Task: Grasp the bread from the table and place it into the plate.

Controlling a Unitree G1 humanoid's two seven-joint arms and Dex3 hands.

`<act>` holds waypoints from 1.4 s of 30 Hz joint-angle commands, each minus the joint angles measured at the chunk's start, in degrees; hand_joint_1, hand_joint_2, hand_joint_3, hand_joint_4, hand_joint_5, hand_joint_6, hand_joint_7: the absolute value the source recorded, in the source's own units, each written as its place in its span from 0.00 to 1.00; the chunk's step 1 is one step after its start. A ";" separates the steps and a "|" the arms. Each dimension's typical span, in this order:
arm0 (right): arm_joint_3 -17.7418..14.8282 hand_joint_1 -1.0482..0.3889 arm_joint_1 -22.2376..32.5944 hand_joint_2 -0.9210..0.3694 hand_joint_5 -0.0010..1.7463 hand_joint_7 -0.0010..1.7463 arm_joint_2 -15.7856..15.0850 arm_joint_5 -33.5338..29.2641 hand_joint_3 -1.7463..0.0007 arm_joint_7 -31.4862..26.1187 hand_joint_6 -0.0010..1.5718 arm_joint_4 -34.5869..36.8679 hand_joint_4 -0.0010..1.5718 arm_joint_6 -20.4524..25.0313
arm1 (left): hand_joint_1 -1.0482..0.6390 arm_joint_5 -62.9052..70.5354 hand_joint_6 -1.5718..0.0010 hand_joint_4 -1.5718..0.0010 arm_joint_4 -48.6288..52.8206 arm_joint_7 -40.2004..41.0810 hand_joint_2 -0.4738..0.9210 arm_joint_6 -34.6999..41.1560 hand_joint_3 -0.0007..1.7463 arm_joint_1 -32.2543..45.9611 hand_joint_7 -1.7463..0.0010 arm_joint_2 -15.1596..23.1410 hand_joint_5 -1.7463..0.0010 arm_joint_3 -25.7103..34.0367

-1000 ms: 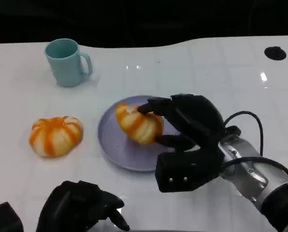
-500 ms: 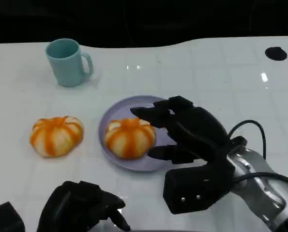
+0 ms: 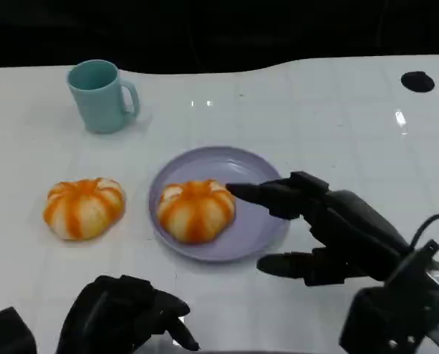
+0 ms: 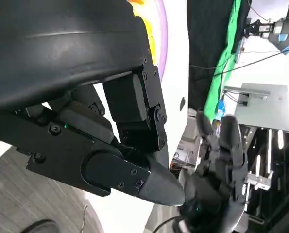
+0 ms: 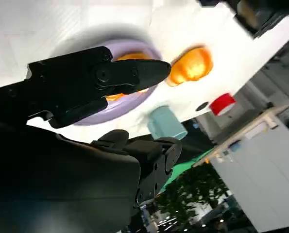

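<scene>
On the white counter [image 3: 337,110], one striped orange bread roll [image 3: 195,210] sits inside the lavender plate [image 3: 260,228], toward its left side, while a second roll [image 3: 84,207] lies on the bare counter to the plate's left, well apart from the teal mug [image 3: 101,96]. The right hand [image 3: 326,228] hovers released just beside the plated roll, fingers spread and touching nothing; the left hand [image 3: 127,317] rests curled at the near edge, empty. Each roll looks light, soft and easily squashed, so a gentle hold around its rounded sides would likely suit it best.
</scene>
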 commanded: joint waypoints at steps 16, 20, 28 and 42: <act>-8.42 0.50 15.81 0.04 0.84 0.67 2.83 30.05 0.74 9.44 0.37 -4.71 0.37 -5.59 | 0.08 0.08 0.01 0.19 0.13 0.24 0.96 -0.03 0.00 -0.08 1.00 1.20 0.52 0.43; -9.38 0.51 19.31 0.09 0.90 0.76 3.35 33.33 0.66 10.38 0.36 -8.46 0.37 -0.38 | 0.07 0.20 0.01 0.19 0.37 0.16 0.97 -0.12 0.00 -0.24 1.00 1.36 0.52 0.45; -10.79 0.49 21.25 0.14 0.99 0.84 5.95 34.54 0.55 12.01 0.36 -8.03 0.37 2.74 | 0.07 -0.16 0.01 0.19 0.70 -0.09 0.96 -0.15 0.00 -0.46 1.00 1.38 0.51 0.85; -13.22 0.49 20.21 0.17 1.00 0.82 10.10 35.05 0.55 15.27 0.39 -3.06 0.39 0.90 | 0.08 -0.68 0.01 0.20 2.88 -1.08 0.96 -1.53 0.00 -1.53 1.00 2.01 0.50 1.76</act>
